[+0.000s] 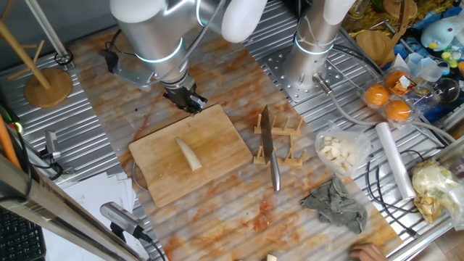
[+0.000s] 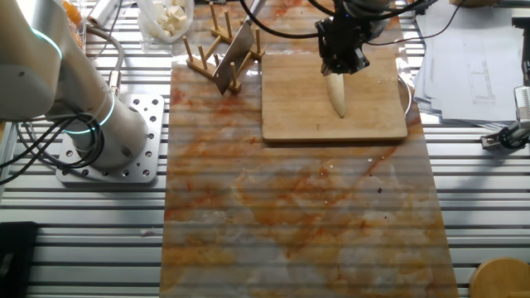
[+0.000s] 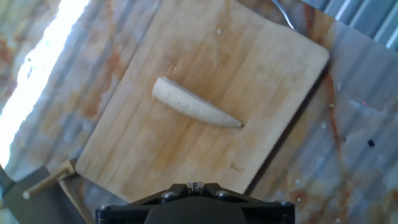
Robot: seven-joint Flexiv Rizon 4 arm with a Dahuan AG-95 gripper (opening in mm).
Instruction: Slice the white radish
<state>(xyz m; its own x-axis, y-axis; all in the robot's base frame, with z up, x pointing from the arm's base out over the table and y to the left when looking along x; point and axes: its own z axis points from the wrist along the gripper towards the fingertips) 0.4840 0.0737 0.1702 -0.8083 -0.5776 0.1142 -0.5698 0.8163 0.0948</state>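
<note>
Gripper (image 1: 190, 101), jaws shut, hangs above cutting board (image 1: 217, 127) bearing white radish (image 1: 189, 154); knife (image 1: 268, 141) racked beside.

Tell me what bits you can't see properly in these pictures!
- Gripper fingers: the hand view shows only the dark hand housing, and both fixed views show them only small, though shut.
- Knife in the wooden rack: handle hidden behind the rack in the other fixed view.
- White radish underside: pressed against the cutting board.
- Pale cubes: cut off by the top edge.
</note>
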